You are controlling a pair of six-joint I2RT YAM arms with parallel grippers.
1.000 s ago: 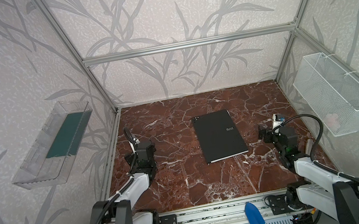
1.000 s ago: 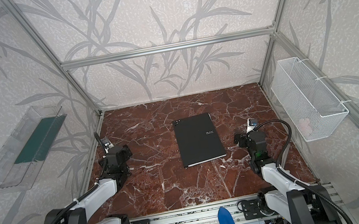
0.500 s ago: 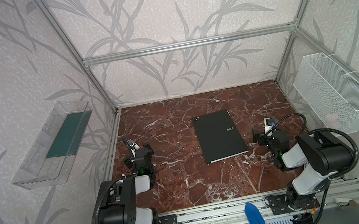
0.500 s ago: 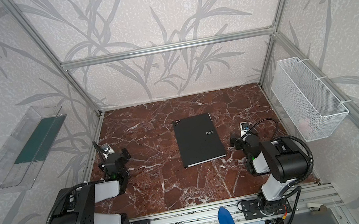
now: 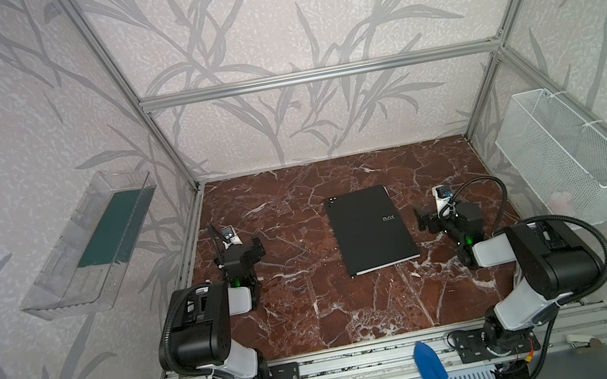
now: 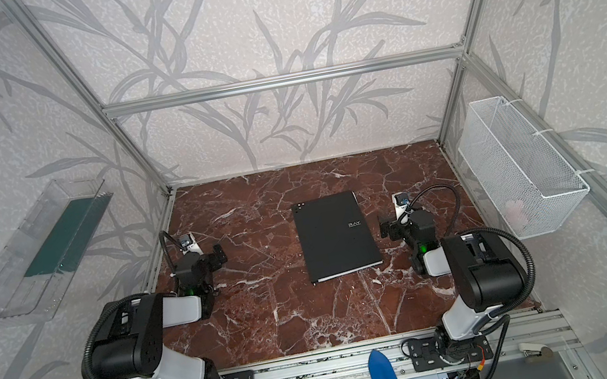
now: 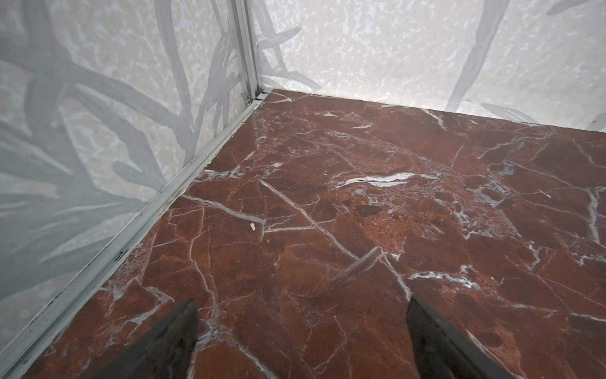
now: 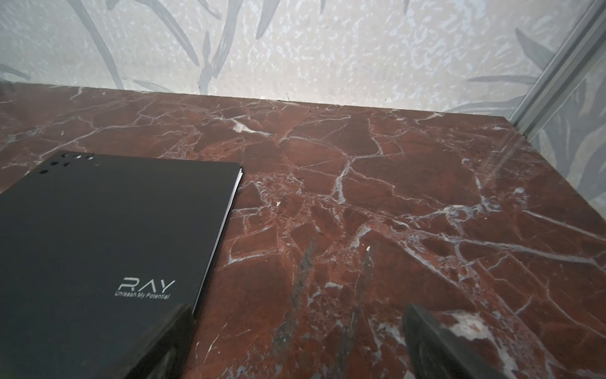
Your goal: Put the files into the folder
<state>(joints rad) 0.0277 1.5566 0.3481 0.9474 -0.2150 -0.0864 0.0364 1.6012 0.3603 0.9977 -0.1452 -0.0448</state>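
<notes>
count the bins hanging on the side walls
2: a clear plastic tray on the left wall, holding a dark green panel, and a white wire basket on the right wall. None appears hidden.

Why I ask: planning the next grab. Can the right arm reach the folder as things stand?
Probably yes: the right pincer stands open beside the folder, only bare table between them.

I see 2 arms in both top views, lower left and lower right: the left arm (image 5: 200, 331) and right arm (image 5: 555, 264) have bulky matte-black joint housings and pale grey-white links. A ribbed black cable (image 5: 603, 245) loops off each. A green light (image 5: 238, 282) glows near each wrist, and each carries a small white camera (image 5: 440, 195). The left gripper (image 7: 300, 341) ends in 2 dull black wedge fingertips (image 7: 164, 344).
</notes>
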